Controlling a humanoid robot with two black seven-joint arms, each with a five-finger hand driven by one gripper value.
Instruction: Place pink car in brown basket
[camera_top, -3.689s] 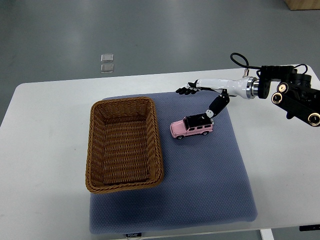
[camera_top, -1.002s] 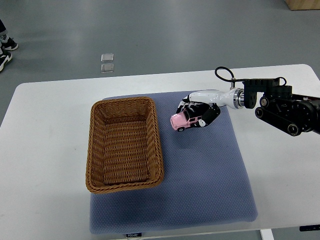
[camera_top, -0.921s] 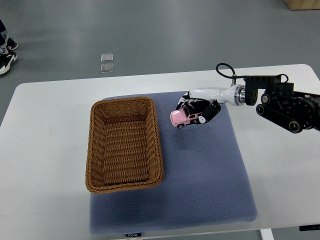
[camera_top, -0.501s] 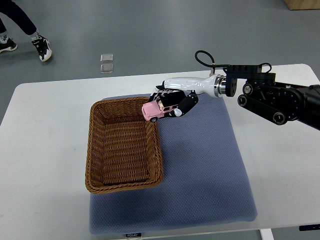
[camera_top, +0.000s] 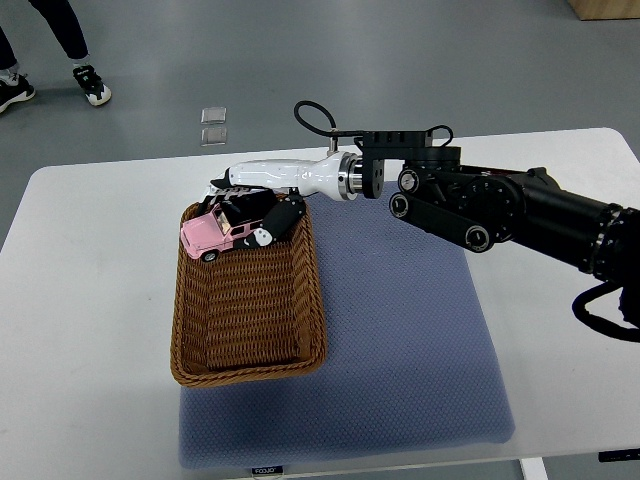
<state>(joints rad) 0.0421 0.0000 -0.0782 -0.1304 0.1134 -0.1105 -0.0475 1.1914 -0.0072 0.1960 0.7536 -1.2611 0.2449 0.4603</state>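
Your right robot hand (camera_top: 250, 215) is clenched round the pink car (camera_top: 213, 233) — black fingers (camera_top: 272, 222) wrapped over the roof and rear, the nose poking out to the picture's left. The car hangs over the far left corner of the brown basket (camera_top: 310, 300), just inside the far rim by the look of it, and seems to ride above the weave rather than resting on it, though from this steep angle you can't be sure how high. The one relation to watch: the car's long axis runs roughly across the basket's short width, nose towards the left wall and slightly towards you, while the basket's long axis runs away from you. So the open floor lies on your side of the car, and the left wall sits close ahead of the nose. My read is that you're at the release step — the carry looks essentially done. A short draw towards you, or a plain lowering, should clear the rim before you let go; release right here and the nose could catch the left wall or the far rim. The basket rests on a blue mat (camera_top: 420, 350) on the white surface (camera_top: 90, 300). Your left arm isn't showing. A person's legs (camera_top: 60, 40) stand on the floor at the top left, well away.
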